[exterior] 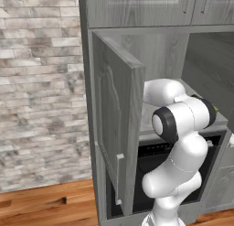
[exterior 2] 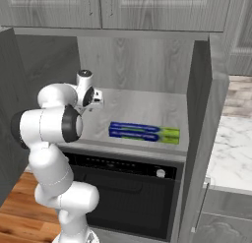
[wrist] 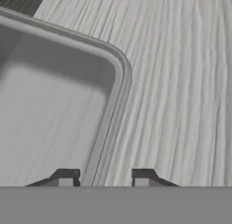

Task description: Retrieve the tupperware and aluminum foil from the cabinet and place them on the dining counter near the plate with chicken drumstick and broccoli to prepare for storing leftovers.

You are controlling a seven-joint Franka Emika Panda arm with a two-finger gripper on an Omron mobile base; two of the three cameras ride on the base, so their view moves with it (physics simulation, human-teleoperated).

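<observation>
Gripper (wrist: 104,177) fingertips straddle the rim of the tupperware (wrist: 50,105), one tip inside the grey container and one outside on the wood-grain cabinet shelf (wrist: 181,82); the jaws stand part-way in, and whether they already pinch the wall cannot be told, since the tips are cut off at the bottom of the hand view; the container's left and lower parts run out of frame. In the right base view the white arm (exterior 2: 49,126) reaches into the open cabinet; the hand is mostly hidden behind the wrist; the aluminum foil (exterior 2: 144,133) lies on the shelf further right, well apart from the arm; the right cabinet door (exterior 2: 199,138) stands open.
</observation>
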